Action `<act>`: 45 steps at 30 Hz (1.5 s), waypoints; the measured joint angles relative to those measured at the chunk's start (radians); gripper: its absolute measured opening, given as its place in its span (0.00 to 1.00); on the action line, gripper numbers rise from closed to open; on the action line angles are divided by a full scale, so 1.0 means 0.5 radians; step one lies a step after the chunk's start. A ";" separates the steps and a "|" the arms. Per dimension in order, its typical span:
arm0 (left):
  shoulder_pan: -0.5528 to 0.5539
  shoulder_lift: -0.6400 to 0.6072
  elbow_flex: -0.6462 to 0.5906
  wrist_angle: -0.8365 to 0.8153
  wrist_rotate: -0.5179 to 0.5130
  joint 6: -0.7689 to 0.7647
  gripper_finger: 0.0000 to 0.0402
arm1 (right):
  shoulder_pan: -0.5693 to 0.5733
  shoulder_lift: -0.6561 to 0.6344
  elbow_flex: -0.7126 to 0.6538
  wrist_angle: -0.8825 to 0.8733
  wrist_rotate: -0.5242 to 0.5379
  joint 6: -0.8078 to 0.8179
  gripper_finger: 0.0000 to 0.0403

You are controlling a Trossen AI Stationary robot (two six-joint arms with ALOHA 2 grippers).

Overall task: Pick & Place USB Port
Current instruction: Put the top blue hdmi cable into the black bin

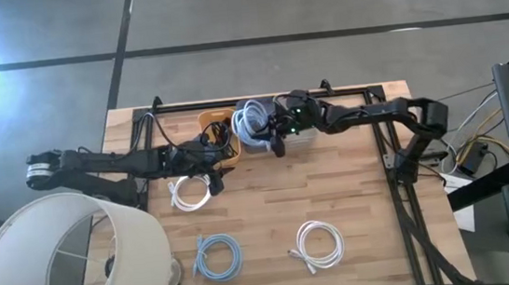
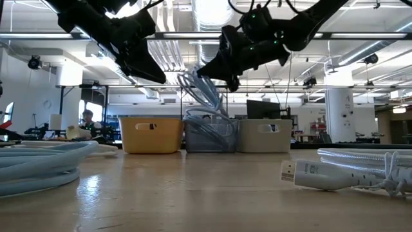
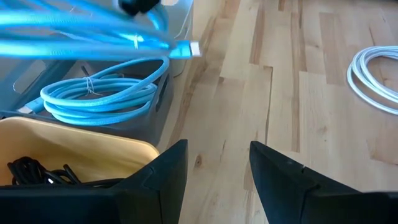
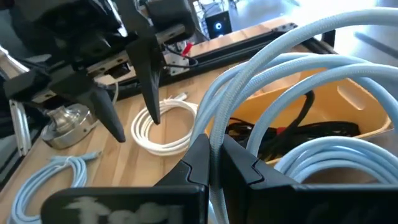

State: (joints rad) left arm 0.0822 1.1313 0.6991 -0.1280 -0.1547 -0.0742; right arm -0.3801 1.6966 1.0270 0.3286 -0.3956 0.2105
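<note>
Right claw (image 4: 214,163) clamped on a light-blue cable coil (image 4: 298,74), held above the grey bin (image 2: 209,135) (middle of three). Left claw (image 3: 214,168) spread open, empty, hovering by the yellow bin (image 1: 218,127) over the surface (image 1: 271,216).

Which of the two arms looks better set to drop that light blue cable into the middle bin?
The right one, I'd say. The right gripper is shut on the light blue cable, holding it over the grey bin. The left gripper is open and empty, near the yellow bin.
</note>
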 joint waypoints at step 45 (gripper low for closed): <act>0.002 0.000 0.000 -0.012 0.000 -0.001 0.44 | -0.133 0.185 0.009 -0.177 0.215 0.241 0.08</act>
State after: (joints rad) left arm 0.0830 1.1315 0.6991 -0.1341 -0.1545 -0.0746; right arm -0.4465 1.7893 1.0317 0.2402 -0.2882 0.3311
